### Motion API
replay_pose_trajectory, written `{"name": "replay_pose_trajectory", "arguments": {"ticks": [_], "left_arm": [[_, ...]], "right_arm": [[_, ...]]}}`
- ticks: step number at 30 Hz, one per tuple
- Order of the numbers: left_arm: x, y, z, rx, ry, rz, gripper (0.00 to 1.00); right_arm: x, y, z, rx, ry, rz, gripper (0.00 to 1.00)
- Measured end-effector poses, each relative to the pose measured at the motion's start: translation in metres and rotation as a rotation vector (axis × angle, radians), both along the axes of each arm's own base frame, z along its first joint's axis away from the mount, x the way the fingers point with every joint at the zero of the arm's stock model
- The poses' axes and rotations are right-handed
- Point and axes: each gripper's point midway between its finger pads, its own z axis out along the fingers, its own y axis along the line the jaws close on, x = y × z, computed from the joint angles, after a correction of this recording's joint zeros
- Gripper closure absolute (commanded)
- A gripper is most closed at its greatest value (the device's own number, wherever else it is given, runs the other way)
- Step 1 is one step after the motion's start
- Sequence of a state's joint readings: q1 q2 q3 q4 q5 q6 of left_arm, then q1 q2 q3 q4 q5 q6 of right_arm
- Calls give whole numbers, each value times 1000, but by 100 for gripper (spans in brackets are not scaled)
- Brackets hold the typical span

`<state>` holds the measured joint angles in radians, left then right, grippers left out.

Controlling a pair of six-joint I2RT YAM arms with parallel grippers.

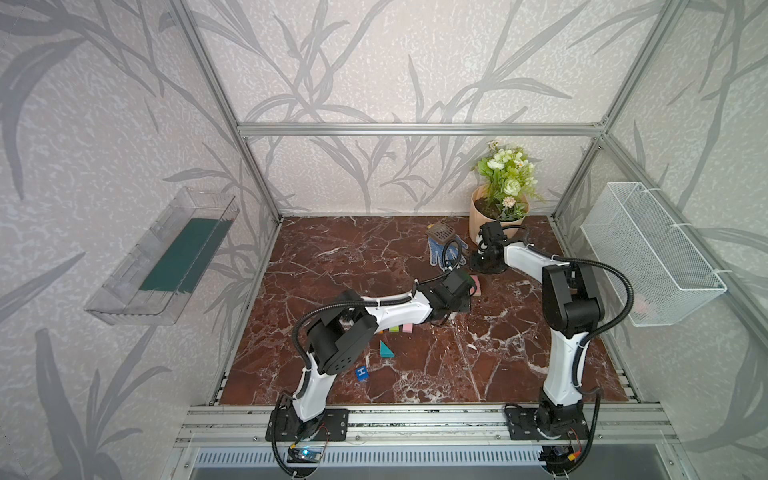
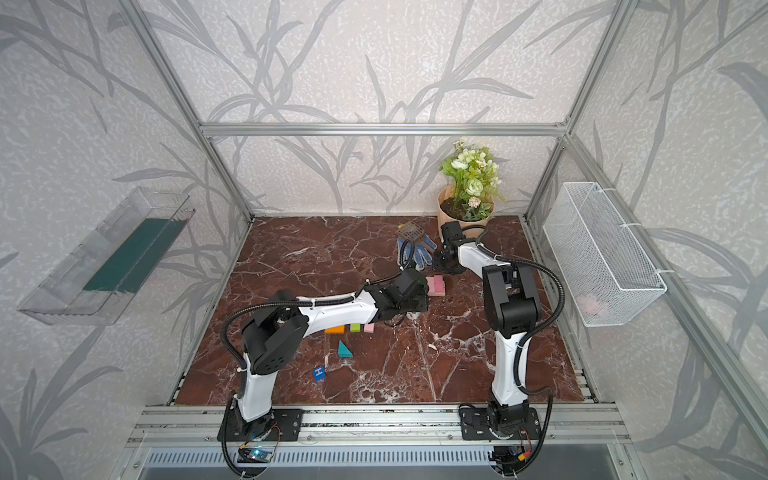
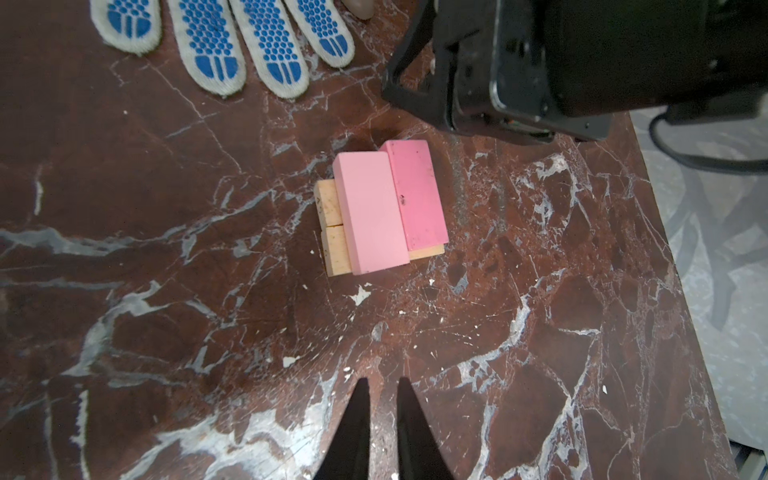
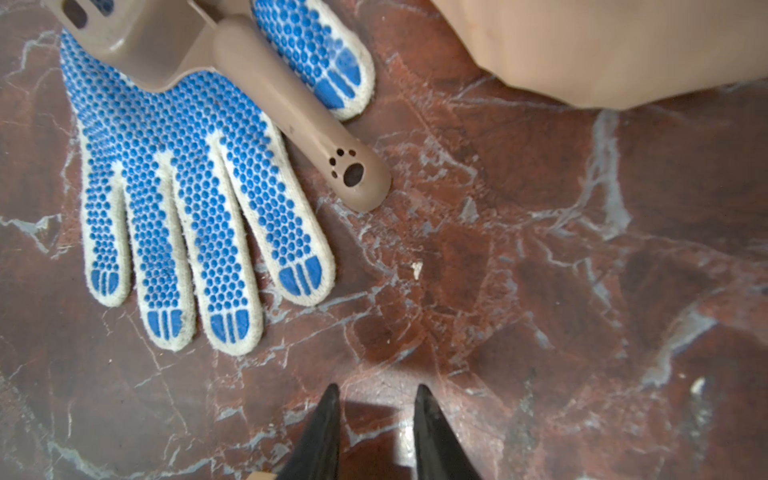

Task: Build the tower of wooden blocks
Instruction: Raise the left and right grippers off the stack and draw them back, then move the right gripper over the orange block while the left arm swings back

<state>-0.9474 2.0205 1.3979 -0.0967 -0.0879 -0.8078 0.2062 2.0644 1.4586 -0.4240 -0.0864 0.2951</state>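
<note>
Left pincer (image 3: 381,382) has its fingers all but pressed together; only a slit of tabletop shows between them, and nothing is pinched. Far to the left, a clear shelf (image 1: 133,313) hangs on the wall, well apart from the work. On the marble table (image 1: 332,257) the loose blocks lie near the left arm. A blue cube (image 1: 362,372) marked H sits nearest the front edge, and a teal wedge (image 1: 385,349) lies behind it and a little to the right. Behind that, an orange block (image 2: 335,329), a lime cube (image 2: 355,327) and a small pink block (image 2: 369,328) lie in a close row beside the arm. Further right stands the tower (image 3: 374,216), a low one: two tan bars (image 3: 332,226) lie side by side on the table, and two pink slabs (image 3: 417,195) lie across them, touching along their long sides. It is apart from the left pincer's tips, with bare table between, and in both top views it sits between the two pincers. Behind it lies a blue-dotted glove (image 4: 178,166) with a brown scoop (image 4: 291,112) resting across it. Right pincer (image 4: 378,388) hangs near the glove's fingertips, its fingers drawn close with a narrow gap — empty too. A flowerpot (image 4: 623,41) stands just behind it, and a white wire basket (image 1: 648,257) hangs on the right wall.
</note>
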Motion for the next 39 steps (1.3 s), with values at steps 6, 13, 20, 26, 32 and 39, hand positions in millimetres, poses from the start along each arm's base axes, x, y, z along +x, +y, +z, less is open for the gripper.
{"name": "replay_pose_trajectory", "arguments": {"ticks": [6,13,20,26,32,39], "left_arm": [[2,1,0,-1,1,5,84],[2,1,0,-4,5,8,84],[2,1,0,-7,6,8,84],[1,1,-2,-9,7,6,84],[-1,4,-7,-3,13,3,85],[-14,38,18,59,-38,2,82]], "right_arm": [[-11,-1,-11,-14,28,3,69],[-15,2,-14,-28,31,15,70],[-16,3,-12,-33,26,18,69],[-15,-1,-12,-32,27,1,69],[-17,-25,-11,0,8,-79,65],[-37,-52,0,32,-42,-176,56]]}}
